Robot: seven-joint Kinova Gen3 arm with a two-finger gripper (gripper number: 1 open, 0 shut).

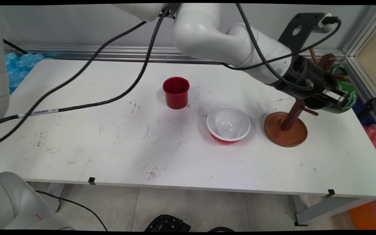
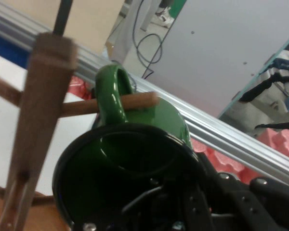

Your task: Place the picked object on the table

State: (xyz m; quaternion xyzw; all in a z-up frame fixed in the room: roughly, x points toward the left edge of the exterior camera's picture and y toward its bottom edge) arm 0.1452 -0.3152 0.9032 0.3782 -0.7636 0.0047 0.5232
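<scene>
While your pincer (image 1: 334,97) sits at the rim of the green mug (image 2: 135,159), the mug's handle loops over a peg (image 2: 140,100) of the wooden rack (image 1: 286,130) just ahead; the pincer is shut and grips the rim.

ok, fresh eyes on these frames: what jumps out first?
The green mug at the table's right end, its handle looped over a peg of the wooden mug stand, with the gripper at the mug. Left of the stand sits a white-lined red bowl, and farther left and back a red cup.
</scene>
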